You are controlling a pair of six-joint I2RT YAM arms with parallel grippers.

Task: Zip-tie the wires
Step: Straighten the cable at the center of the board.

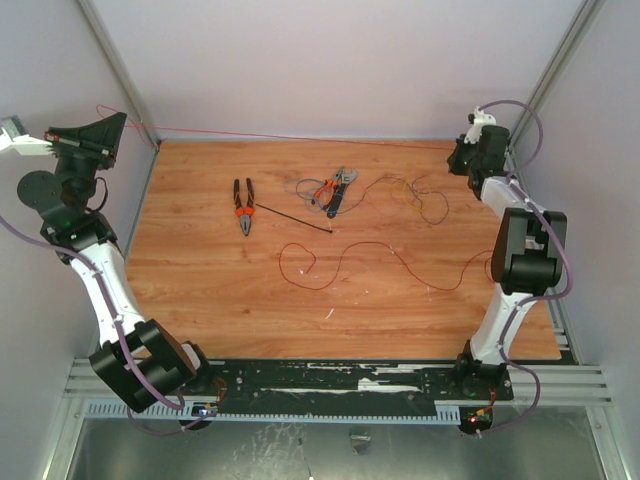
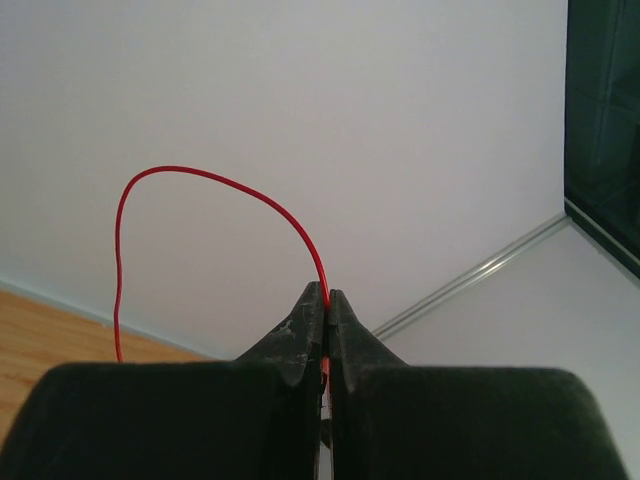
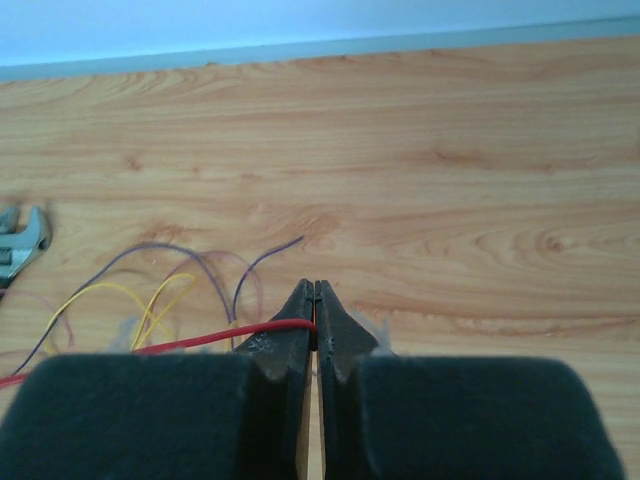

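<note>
Red wire (image 1: 300, 137) spans the back edge, pinched at either end by left end effector (image 2: 327, 297) and right end effector (image 3: 315, 290), both clamped on it. Other wires (image 1: 400, 192) lie loose on surface (image 1: 200, 290). Zip tie (image 1: 295, 217) lies untouched nearby. Bundling and tying remain.

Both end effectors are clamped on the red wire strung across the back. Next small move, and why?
Probably bring the left end effector inward toward the right end effector, folding the red wire in half. It runs taut between them along the back of the table, far from the zip tie lying untouched mid-table; a bundle has to form first.
</note>
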